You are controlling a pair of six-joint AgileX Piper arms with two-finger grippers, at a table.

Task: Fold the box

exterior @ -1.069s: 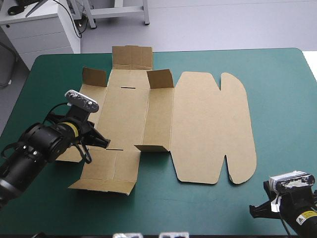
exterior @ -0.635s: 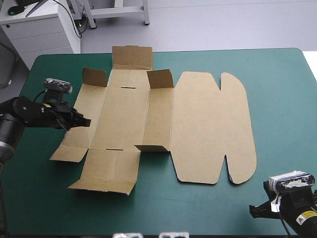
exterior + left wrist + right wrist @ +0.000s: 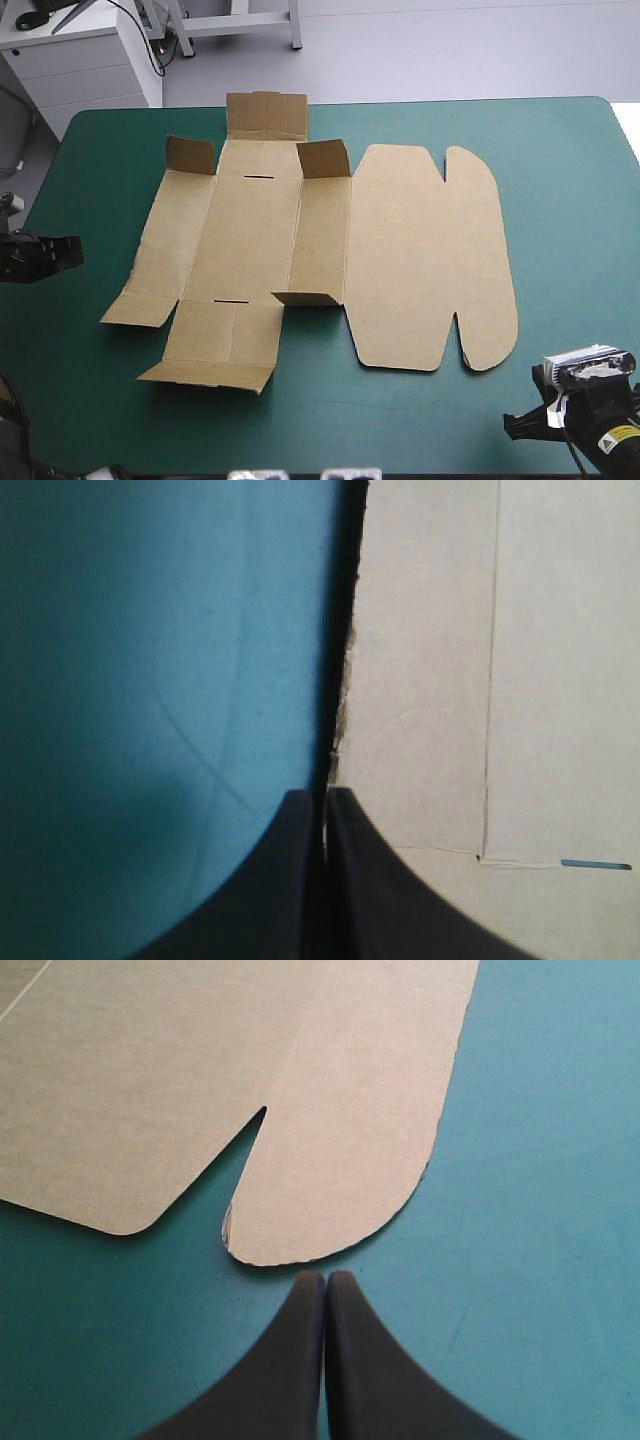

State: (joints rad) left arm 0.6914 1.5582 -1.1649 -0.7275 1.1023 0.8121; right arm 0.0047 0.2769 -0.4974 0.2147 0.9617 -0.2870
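Box [image 3: 250, 230]: brown sheet, spread open on the teal-green cover [image 3: 570, 200], across the table's middle and a little toward its left side; neither gripper touches it.
Far flaps [image 3: 266, 115]: the middle flap at the far edge tilts up; a small tab stands up on either side of it.
Near flap [image 3: 222, 335]: wide, lying almost flat at the near edge, its outer lip bent up; a small tab [image 3: 308, 298] just beside it stands raised.
Lid [image 3: 430, 250]: the big panel on the right lies flat, with a rounded lobe at its far right corner and another at its near right corner, each set off by a narrow notch.
Left gripper [image 3: 72, 252]: low at the table's left edge, pointing toward the box, apart from the sheet's left side.
Left jaws: pressed together in one pointed arch, holding nothing. In the wrist view the tip lines up with the board's ragged left edge, with cover on one side and board with a crease and a slot [image 3: 595, 864] on the other.
Right gripper [image 3: 325, 1278]: at the table's near right corner, well apart from the left one.
Right jaws: pressed together, empty. The tip sits over bare cover just short of the near lobe [image 3: 350, 1150], not touching the board.
Notch [image 3: 255, 1125]: a narrow cut between that lobe and the rest of the lid, ahead of the right gripper.
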